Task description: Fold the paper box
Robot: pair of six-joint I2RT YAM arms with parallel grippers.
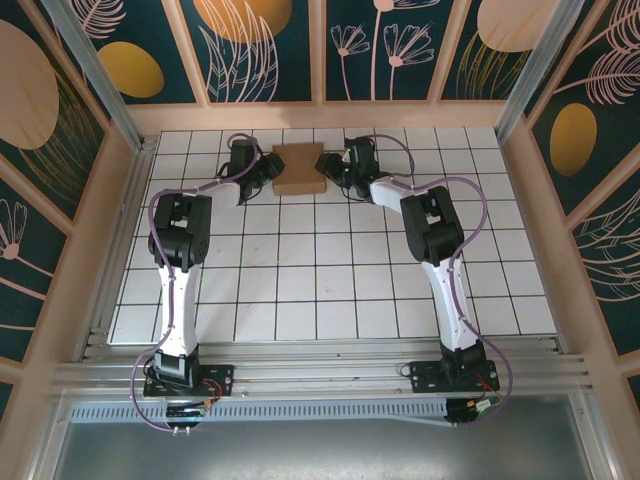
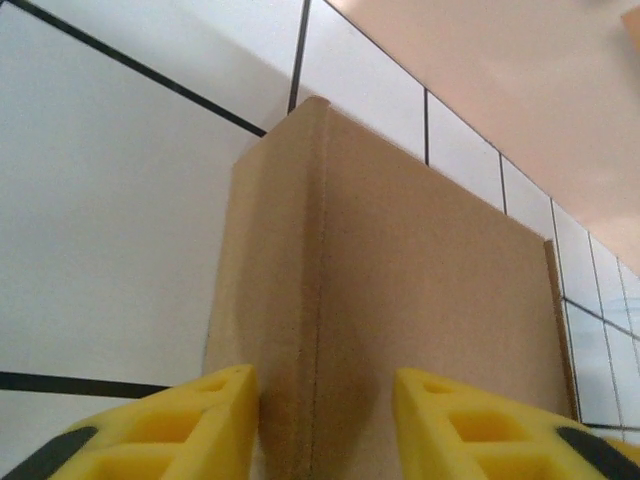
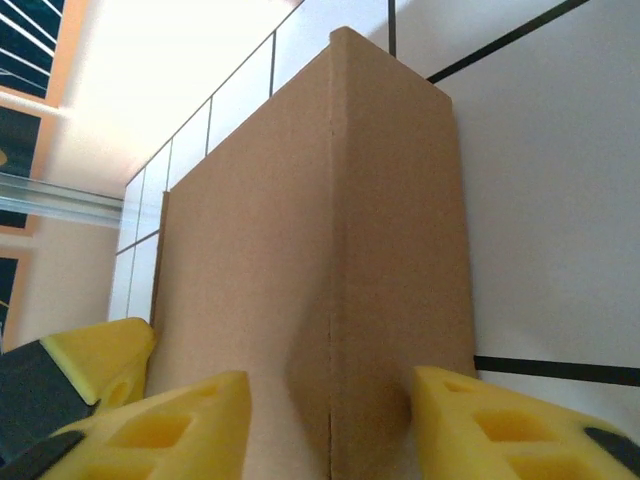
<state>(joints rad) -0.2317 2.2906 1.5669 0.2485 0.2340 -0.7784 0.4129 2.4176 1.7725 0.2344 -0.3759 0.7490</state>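
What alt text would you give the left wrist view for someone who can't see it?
A brown paper box rises close to the camera, its creased corner edge between the two yellow fingers of the left end effector. Behind it lies a white table with black grid lines, then a peach border.

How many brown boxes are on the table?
1. The box sits at the far middle of the table, between the left gripper and the right gripper. None looks hidden.

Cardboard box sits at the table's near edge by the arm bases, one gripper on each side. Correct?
No: the top external view shows the cardboard box at the far edge of the table, with the left gripper and right gripper flanking it.
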